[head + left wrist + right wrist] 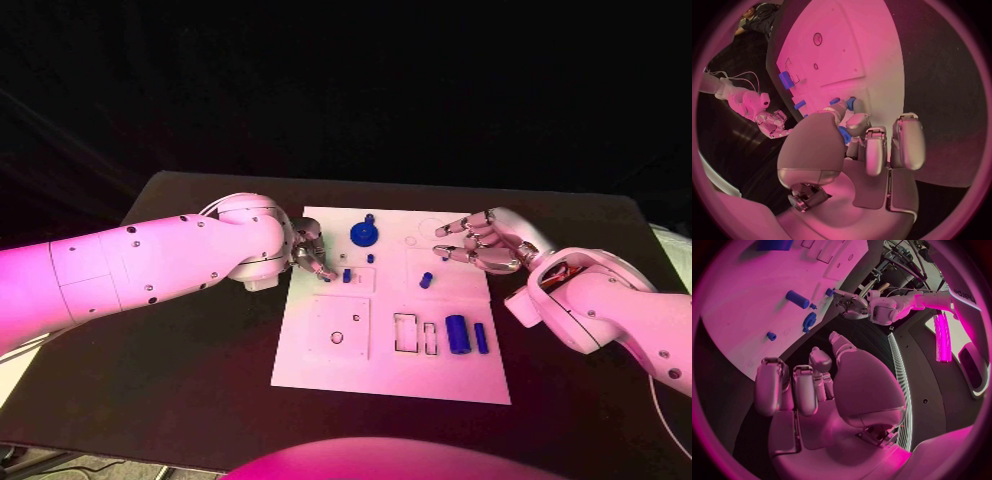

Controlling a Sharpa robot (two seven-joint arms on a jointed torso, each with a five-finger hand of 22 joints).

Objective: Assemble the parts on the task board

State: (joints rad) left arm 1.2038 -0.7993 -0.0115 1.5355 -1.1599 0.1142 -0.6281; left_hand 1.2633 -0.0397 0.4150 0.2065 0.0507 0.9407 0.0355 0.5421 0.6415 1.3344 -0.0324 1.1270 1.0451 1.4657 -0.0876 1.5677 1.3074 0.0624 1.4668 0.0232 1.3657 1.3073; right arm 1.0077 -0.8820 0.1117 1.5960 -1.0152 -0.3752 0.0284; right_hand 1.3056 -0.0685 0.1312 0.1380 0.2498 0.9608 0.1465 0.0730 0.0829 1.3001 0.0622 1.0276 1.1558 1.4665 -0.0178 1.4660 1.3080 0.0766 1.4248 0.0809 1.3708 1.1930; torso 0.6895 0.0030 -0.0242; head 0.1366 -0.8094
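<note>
Left hand: the silver many-fingered left hand [312, 256] is at the left edge of the white rectangular task board [325, 360]; its fingertips [856, 120] are curled round a small blue part [348, 275], pinching it well above the board.
Held part: small blue peg-like piece [844, 134], largely hidden by the fingers, so its long axis cannot be told.
Right hand: the silver right hand [483, 243] hovers over the board's upper right edge, fingers apart and loosely bent, holding nothing.
Nearby parts: a round blue disc-shaped part [366, 233] lies just beyond the left hand; a short blue peg [427, 281] lies between the two hands, nearer the right.
Farther parts: a large blue cylinder [457, 334] and a thin blue bar [480, 338] stand side by side toward the near right, long axes running away from the robot.
Key relation: the left hand already has its piece, so seating it likely falls to that arm.
Tabletop: the black tabletop [173, 380] carries the board.
</note>
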